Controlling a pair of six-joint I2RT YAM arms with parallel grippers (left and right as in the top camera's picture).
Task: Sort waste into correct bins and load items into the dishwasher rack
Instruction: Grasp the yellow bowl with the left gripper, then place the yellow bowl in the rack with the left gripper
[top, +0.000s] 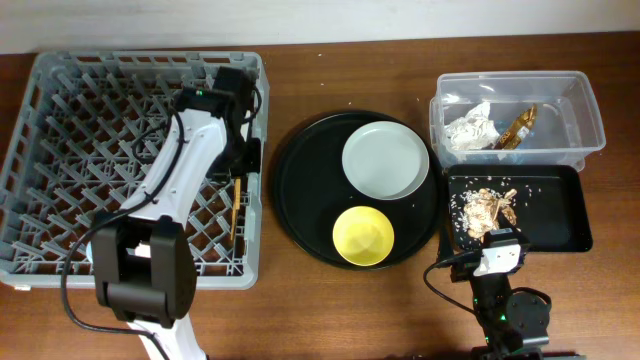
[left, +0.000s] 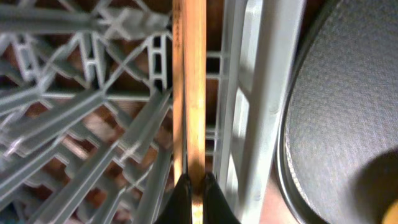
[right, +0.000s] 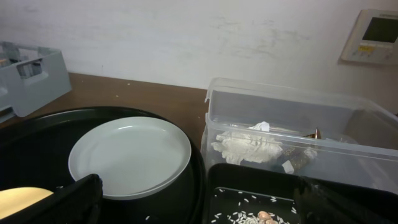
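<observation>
**Loading chopsticks (left: 189, 93) into the dishwasher rack (top: 140, 58).**
The left fingers (left: 180, 204) are pinching the thin, pale-brown wooden pair, which is extending straight ahead of them over the grey grid, just inside the rack's right wall. The next move is probably calling for a flat release between pegs. Well right of those fingers, the plate (top: 385, 160) and yellow bowl (top: 363, 235) are waiting. The right fingers (right: 62, 199) are resting spread, gripping nothing.

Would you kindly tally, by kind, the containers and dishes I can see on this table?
Trays: 2, the round black tray and the black rectangular tray
Tubs: 1, the clear tub
Racks: 1, the grey dishwasher rack
Plates: 1, the pale plate
Bowls: 1, the yellow bowl
Total: 6
</observation>
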